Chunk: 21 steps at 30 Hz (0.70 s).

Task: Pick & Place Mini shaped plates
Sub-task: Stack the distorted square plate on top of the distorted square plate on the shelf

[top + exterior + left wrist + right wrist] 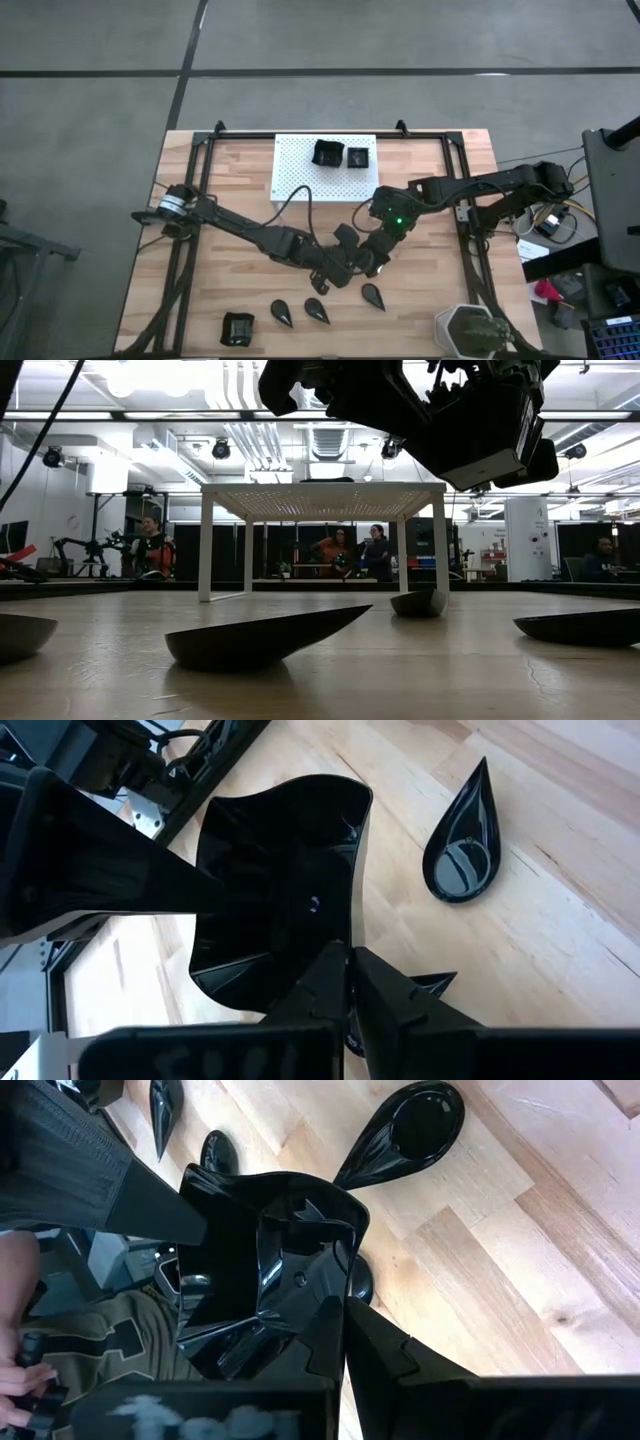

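Both the left gripper (345, 970) and the right gripper (340, 1325) pinch one glossy black raised-rim square plate (280, 890) above the wooden table (240, 290), near a black teardrop plate (372, 294).

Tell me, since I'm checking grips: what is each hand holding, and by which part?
Both the left hand and right hand pinch one raised-rim square plate, at opposite rim edges.

Near the table's (250, 290) far edge stands a white perforated rectangular stand (295, 165), with two glossy black raised-rim square dishes (340, 154) side by side on it. Along the near edge lie another square dish (237, 328) at left, then three black teardrop dishes (317, 310) in a row. A grey-green hexagonal pot (470, 329) sits at the near right corner.
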Available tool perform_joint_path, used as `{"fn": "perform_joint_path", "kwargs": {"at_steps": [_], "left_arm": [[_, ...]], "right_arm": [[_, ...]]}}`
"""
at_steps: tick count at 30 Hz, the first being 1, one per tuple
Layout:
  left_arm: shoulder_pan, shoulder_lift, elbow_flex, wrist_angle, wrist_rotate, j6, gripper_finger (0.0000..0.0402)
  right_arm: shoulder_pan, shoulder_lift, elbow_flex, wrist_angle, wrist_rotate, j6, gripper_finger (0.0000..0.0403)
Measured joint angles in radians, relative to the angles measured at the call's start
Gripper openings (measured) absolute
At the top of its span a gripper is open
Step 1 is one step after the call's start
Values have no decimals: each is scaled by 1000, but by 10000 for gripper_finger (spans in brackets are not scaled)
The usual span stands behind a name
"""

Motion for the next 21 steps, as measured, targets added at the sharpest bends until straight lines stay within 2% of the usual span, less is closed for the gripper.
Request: {"fn": "perform_joint_path", "kwargs": {"at_steps": [11, 21], "left_arm": [[0, 0, 0, 9, 4, -9, 78], [-1, 0, 0, 11, 57, -44, 76]], "right_arm": [[0, 0, 0, 4, -1, -1, 9], [0, 0, 1, 8, -7, -1, 8]]}}
